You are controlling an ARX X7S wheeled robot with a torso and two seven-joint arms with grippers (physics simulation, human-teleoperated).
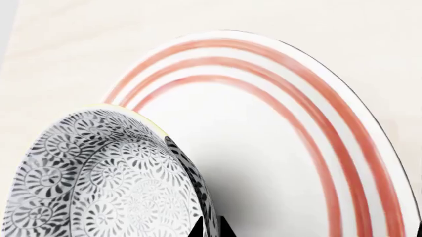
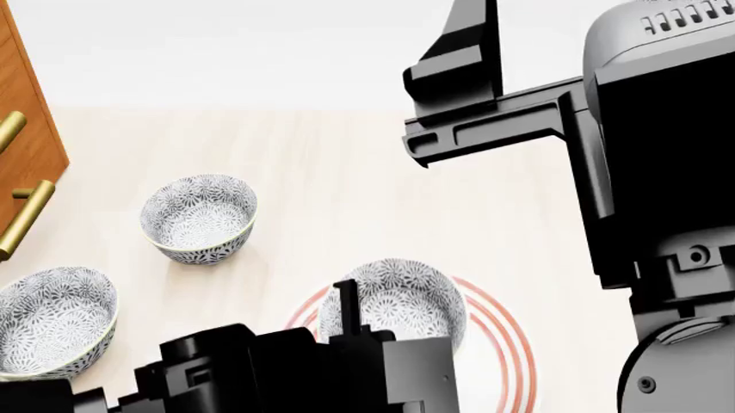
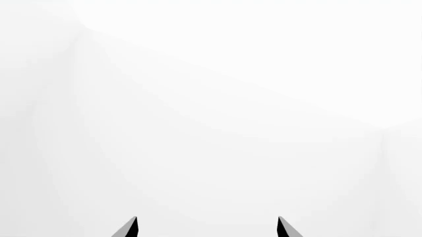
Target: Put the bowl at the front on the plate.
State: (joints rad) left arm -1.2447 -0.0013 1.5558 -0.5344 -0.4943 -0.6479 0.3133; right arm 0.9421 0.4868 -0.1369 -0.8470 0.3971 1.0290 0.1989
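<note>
The bowl [image 1: 99,177], white with a dense grey-blue floral pattern, is over the plate [image 1: 277,123], a wide white plate with three red rings. My left gripper [image 1: 211,227] is shut on the bowl's wall, one fingertip inside and one outside. In the head view the bowl [image 2: 402,297] juts past the plate's back edge, with the left gripper [image 2: 348,310] at its near-left rim. Whether the bowl's base touches the plate I cannot tell. My right gripper [image 3: 207,224] is open and holds nothing, facing a blank white background.
Two more patterned bowls stand on the pale wooden table, one [image 2: 198,215] at the middle left and one [image 2: 52,318] at the near left. A wooden cabinet [image 2: 23,129] with brass handles is at the far left. The raised right arm [image 2: 505,112] fills the upper right.
</note>
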